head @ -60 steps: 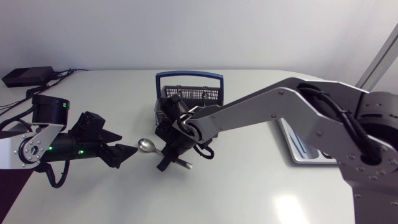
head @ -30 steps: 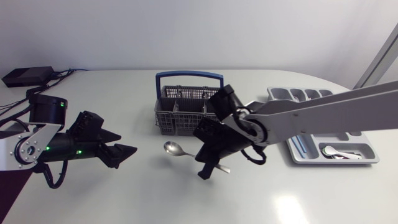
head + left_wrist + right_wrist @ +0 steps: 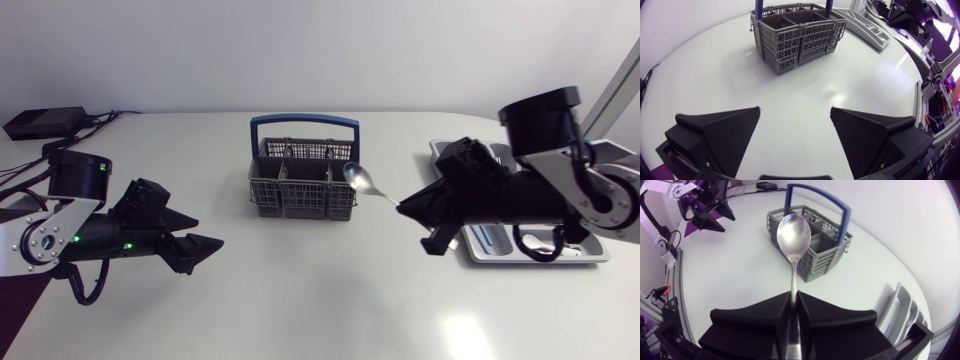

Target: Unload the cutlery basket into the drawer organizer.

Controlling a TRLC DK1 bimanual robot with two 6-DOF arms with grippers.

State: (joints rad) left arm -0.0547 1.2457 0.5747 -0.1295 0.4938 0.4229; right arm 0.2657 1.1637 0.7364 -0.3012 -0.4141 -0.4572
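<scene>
**Spoon in transit from cutlery basket to drawer organizer.**
Left to right: the left gripper [image 3: 205, 245] sits low over the table, fingers spread wide and holding nothing. The grey, blue-handled cutlery basket [image 3: 300, 195] stands mid-table. 1 polished steel spoon [image 3: 362, 181] is held clear of the table near the basket's right end, bowl trailing. Its handle is pinched between the closed fingers of the right gripper [image 3: 400, 207]. The drawer organizer [image 3: 540, 258] lies at right. Keep the pinch firm and the spoon level, then lower it into the compartment that apparently already holds spoons before releasing.
</scene>
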